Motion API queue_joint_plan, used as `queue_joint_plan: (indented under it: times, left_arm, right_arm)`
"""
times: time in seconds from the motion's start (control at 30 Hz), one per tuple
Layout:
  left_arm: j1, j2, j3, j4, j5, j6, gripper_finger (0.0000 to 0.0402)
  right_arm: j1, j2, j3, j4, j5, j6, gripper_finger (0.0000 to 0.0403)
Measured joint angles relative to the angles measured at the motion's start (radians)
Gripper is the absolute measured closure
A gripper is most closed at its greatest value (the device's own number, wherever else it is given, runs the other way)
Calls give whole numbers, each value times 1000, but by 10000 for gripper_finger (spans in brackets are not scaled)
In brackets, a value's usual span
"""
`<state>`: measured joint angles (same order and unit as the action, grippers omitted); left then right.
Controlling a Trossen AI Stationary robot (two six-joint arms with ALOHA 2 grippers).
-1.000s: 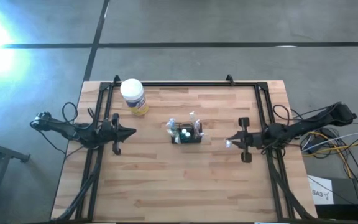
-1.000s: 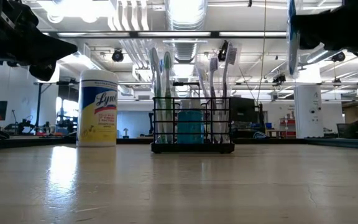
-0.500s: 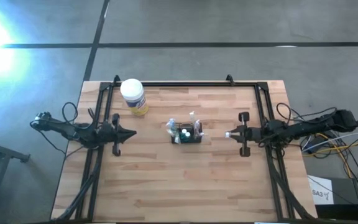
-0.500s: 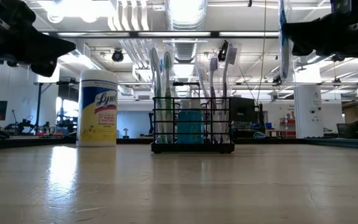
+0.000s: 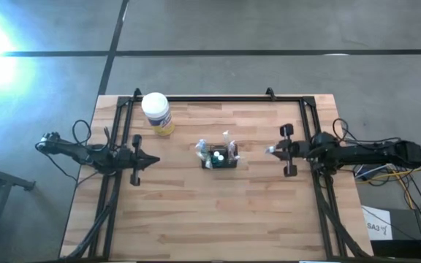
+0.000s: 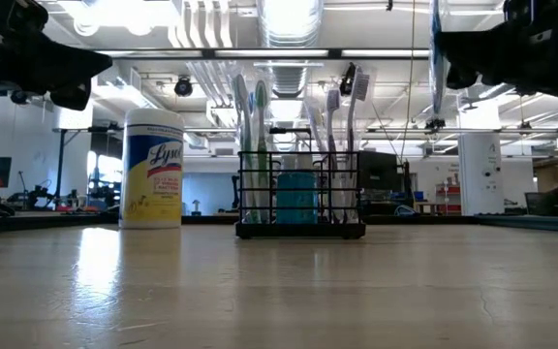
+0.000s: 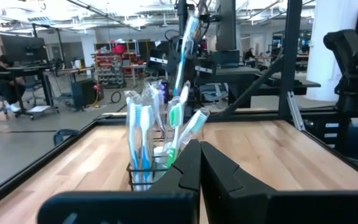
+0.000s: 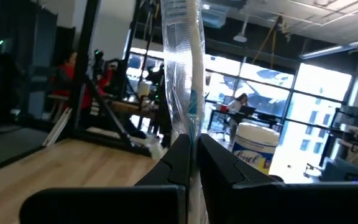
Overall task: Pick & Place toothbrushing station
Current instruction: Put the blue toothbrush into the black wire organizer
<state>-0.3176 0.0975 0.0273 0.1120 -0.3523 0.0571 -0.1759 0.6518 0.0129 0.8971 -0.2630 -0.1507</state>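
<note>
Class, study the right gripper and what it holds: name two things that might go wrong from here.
1. The right gripper pinches a wrapped toothbrush only at its lower end; it may swing or slip out.
2. The caddy is already crowded with upright brushes, so lowering this one in might knock them or tip the caddy.

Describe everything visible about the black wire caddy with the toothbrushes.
The caddy is a small, boxy rack of thin black wire, standing upright near the middle of the wooden table, right of the white-lidded wipes jar. Several toothbrushes stand in it, heads up, some leaning, around a teal item in the centre. It rests on the table alone; neither gripper touches it.
</note>
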Motion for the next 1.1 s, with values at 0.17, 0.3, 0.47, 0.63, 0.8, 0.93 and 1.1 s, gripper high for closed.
queue_joint_plan:
  times: [0.17, 0.3, 0.47, 0.63, 0.8, 0.93, 1.1]
  left_arm:
    - [0, 0, 0, 0, -1, 11, 393]
    - [0, 0, 0, 0, -3, 14, 395]
    - [0, 0, 0, 0, -4, 16, 398]
    - [0, 0, 0, 0, -5, 16, 384]
    - [0, 0, 0, 0, -5, 16, 386]
    - [0, 0, 0, 0, -5, 15, 395]
    - [0, 0, 0, 0, -5, 12, 394]
  right_arm:
    - [-35, 28, 101, -49, -1, 28, 390]
    - [-39, 126, 193, -29, -20, 24, 390]
    - [-92, 270, 295, 42, -136, 46, 390]
    - [-127, 446, 352, 127, -157, 62, 390]
    - [-168, 645, 376, 313, -157, 115, 390]
    - [-205, 802, 349, 553, -157, 183, 390]
    - [-215, 943, 326, 666, -150, 226, 390]
